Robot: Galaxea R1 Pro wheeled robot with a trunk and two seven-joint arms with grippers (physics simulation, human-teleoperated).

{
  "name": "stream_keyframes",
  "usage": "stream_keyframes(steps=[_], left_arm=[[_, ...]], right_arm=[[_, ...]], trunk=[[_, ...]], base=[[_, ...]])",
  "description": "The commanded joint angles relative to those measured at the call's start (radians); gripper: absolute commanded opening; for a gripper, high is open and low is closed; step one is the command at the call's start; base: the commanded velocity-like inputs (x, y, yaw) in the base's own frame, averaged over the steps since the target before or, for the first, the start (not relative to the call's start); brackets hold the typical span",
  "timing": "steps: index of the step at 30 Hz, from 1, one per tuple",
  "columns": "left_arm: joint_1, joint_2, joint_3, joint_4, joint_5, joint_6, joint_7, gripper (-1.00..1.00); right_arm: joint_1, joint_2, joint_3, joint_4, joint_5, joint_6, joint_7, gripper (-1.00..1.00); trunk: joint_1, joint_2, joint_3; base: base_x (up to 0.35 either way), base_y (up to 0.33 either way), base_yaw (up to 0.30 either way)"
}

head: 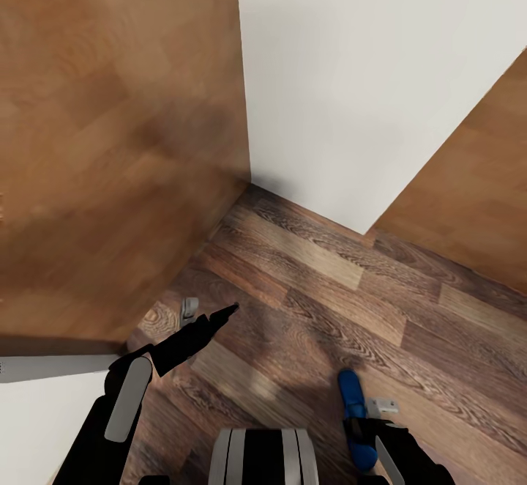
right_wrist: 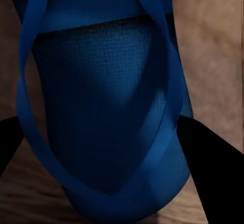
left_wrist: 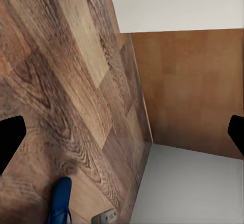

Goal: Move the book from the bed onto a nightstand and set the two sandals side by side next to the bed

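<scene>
One blue sandal [head: 353, 406] hangs a little above the wood-plank floor at the lower right of the head view, with my right gripper [head: 366, 434] shut on it. In the right wrist view the sandal [right_wrist: 101, 97] spans the whole gap between the dark fingers [right_wrist: 216, 178], its straps looping down both sides. My left gripper [head: 223, 314] reaches out over the floor, and its fingertips [left_wrist: 10, 140] stand wide apart with nothing between them. From the left wrist the same sandal [left_wrist: 61, 203] shows low over the floor. The book, bed and nightstand are out of view.
Orange-brown wooden panels [head: 110, 141] stand close on the left and at the far right, with a white wall [head: 366, 82] between them. A white surface [head: 36, 412] sits by my left arm. Small grey-white wrist cameras sit on my two grippers.
</scene>
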Motion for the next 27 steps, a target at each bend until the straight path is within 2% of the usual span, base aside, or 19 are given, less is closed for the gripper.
stream_keyframes(steps=[1,20,27], left_arm=[[0.0,-0.001,0.003,0.0,0.0,0.006,-0.003,1.0],[0.0,-0.001,0.003,0.0,0.0,0.006,-0.003,1.0],[0.0,-0.001,0.003,0.0,0.0,0.006,-0.003,1.0]], right_arm=[[0.0,0.0,-0.002,-0.002,0.0,0.006,0.0,-1.0],[0.0,0.0,-0.007,-0.008,-0.006,0.006,0.009,-1.0],[0.0,-0.006,-0.009,-0.038,-0.009,0.007,0.009,-1.0]], trunk=[[-0.001,0.0,0.003],[-0.009,0.005,0.077],[-0.012,0.006,0.104]], base=[[0.0,0.0,0.0],[0.0,0.0,0.0],[0.0,0.0,0.0]])
